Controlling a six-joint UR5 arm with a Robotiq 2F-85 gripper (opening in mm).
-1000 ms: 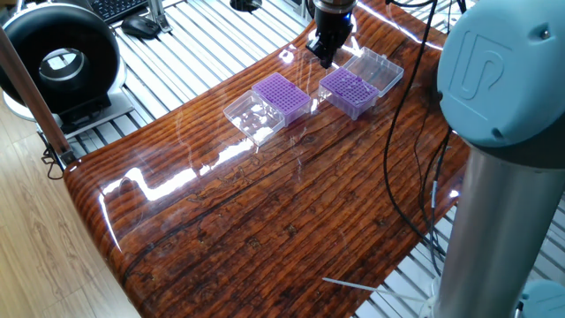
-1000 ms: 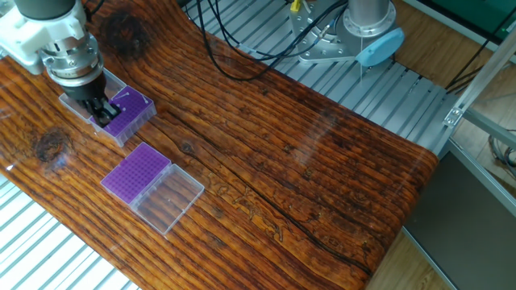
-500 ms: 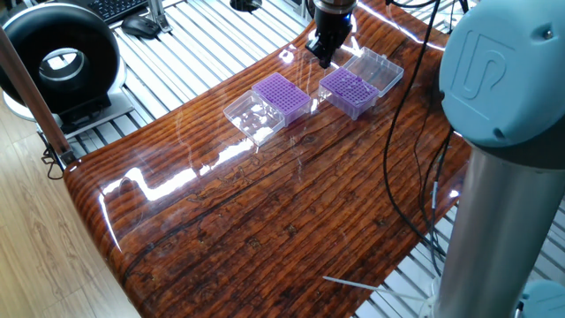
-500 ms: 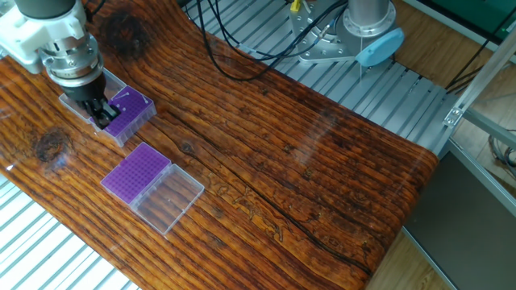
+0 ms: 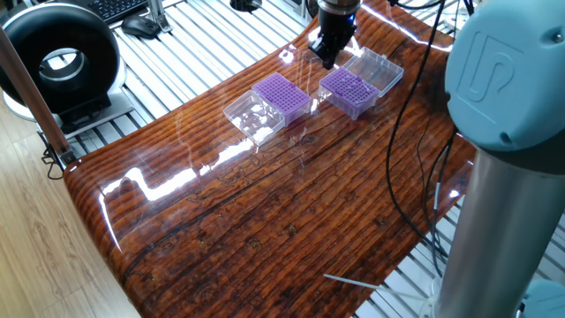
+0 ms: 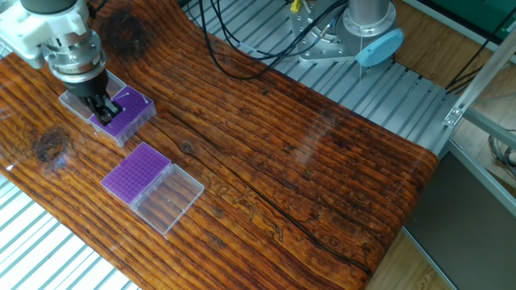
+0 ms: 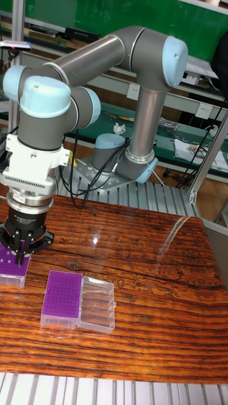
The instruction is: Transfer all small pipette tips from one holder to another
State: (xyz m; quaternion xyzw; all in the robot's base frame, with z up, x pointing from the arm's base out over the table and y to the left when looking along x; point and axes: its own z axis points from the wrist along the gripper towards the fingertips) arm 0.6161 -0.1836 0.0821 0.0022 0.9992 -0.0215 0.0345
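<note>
Two purple holders stand on the wooden table. The far holder [image 5: 350, 92] carries a few small pipette tips [image 5: 353, 85], and its clear lid [image 5: 377, 68] lies open behind it. The near holder [image 5: 282, 95] shows a plain purple grid and has a clear lid [image 5: 250, 117] beside it. My gripper [image 5: 324, 58] hangs point-down over the far holder's edge [image 6: 127, 114]. Its dark fingers [image 6: 102, 111] are pressed together. No tip can be made out between them. In the tall view the gripper [image 7: 21, 254] hovers just above that holder [image 7: 11, 267].
A black round device [image 5: 60, 58] stands off the table at the left. Black cables [image 5: 399, 150] trail across the right side of the table. The arm's grey column [image 5: 494, 212] rises at the right edge. A thin white stick [image 5: 353, 283] lies near the front edge.
The gripper has barely moved above the far holder. Both holders and lids stay where they were.
</note>
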